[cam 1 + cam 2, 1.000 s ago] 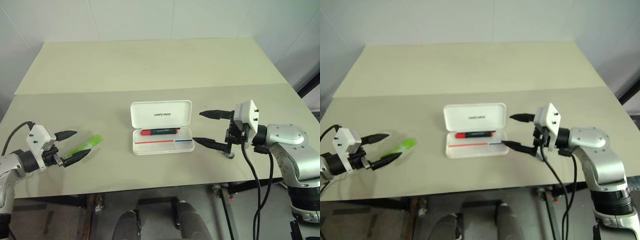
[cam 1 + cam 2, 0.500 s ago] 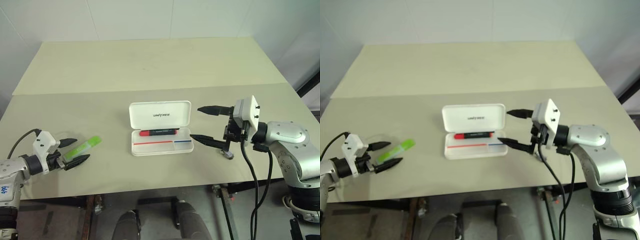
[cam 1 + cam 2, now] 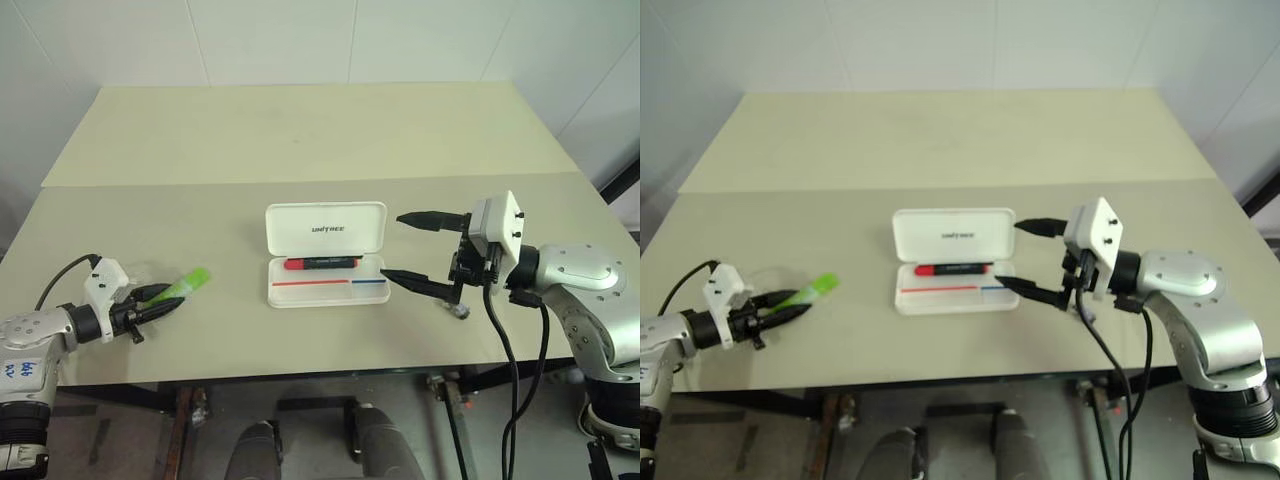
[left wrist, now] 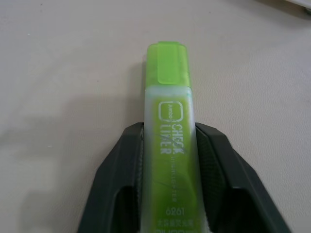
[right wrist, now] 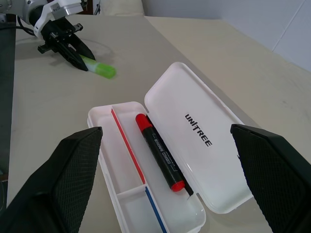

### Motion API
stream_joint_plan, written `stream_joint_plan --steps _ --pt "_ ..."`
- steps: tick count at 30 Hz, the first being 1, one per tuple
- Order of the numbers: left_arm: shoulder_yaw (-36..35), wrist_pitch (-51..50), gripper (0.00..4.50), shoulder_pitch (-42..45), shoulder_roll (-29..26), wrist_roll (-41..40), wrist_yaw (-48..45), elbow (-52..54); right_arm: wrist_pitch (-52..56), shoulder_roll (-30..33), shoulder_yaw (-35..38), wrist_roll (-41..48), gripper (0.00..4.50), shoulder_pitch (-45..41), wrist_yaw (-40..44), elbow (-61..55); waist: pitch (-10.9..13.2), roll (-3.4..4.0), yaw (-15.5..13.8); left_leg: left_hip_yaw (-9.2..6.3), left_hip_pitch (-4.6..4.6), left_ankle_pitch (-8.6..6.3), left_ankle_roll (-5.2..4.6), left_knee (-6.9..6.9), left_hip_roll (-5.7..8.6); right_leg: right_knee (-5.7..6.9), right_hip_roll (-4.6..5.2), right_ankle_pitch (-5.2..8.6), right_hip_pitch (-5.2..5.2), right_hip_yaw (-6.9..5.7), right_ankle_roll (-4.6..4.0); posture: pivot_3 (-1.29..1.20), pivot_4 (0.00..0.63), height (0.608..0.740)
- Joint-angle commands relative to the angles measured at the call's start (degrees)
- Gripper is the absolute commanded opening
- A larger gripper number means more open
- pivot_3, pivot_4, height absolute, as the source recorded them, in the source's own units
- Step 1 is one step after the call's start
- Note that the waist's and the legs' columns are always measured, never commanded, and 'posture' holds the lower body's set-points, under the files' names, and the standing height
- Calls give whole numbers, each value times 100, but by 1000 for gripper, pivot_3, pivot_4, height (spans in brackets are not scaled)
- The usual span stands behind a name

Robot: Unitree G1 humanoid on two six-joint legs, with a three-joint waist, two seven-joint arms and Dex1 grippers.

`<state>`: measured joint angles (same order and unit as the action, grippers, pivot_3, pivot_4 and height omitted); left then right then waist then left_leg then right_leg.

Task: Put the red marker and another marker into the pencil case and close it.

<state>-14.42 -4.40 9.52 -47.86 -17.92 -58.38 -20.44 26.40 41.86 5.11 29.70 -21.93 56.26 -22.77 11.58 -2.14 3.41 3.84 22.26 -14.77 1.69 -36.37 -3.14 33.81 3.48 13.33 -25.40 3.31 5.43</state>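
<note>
Left gripper [image 3: 152, 300], lower left of frame, closed on the green marker [image 3: 178, 289] lying on the table [image 3: 300, 130]; centre, the open pencil case [image 3: 327, 254] holding the red marker [image 3: 322, 264]; right, right gripper [image 3: 412, 250] wide open beside the case.

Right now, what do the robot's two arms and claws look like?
Both arms are silver-grey metal with rounded joints. Each ends in a white boxy wrist block and a claw of two tapered black fingers: left claw, right claw. Black cables loop from each wrist. The left arm carries a white label with blue handwriting.
</note>
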Motion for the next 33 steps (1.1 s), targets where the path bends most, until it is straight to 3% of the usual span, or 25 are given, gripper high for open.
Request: stream_joint_plan --steps 1,14,25,33 --pt "39 -147 1097 -143 47 95 187 280 -56 66 154 112 4500 -4 -34 -201 0 0 -2 0 0 2 -2 0 0 0 0 0 0 0 0 0 150 740" --pt "-283 -672 1097 -433 404 -642 470 2354 -167 155 47 168 4500 266 360 -169 -8 -20 -37 2 20 -7 9 8 -3 -21 1 -1 -3 -3 5 0 150 740" --pt "1057 -852 1097 522 449 -465 -169 2940 -300 499 466 253 4500 956 566 -278 -9 -22 -39 2 16 -5 8 1 1 -18 -5 -1 -3 2 8 0 150 740" --pt "1957 -707 1097 1523 903 -80 -410 2304 -242 630 933 337 4500 1695 417 -716 -8 -25 -56 -1 17 -4 6 -14 2 -11 -12 -4 -2 6 14 0 150 740"
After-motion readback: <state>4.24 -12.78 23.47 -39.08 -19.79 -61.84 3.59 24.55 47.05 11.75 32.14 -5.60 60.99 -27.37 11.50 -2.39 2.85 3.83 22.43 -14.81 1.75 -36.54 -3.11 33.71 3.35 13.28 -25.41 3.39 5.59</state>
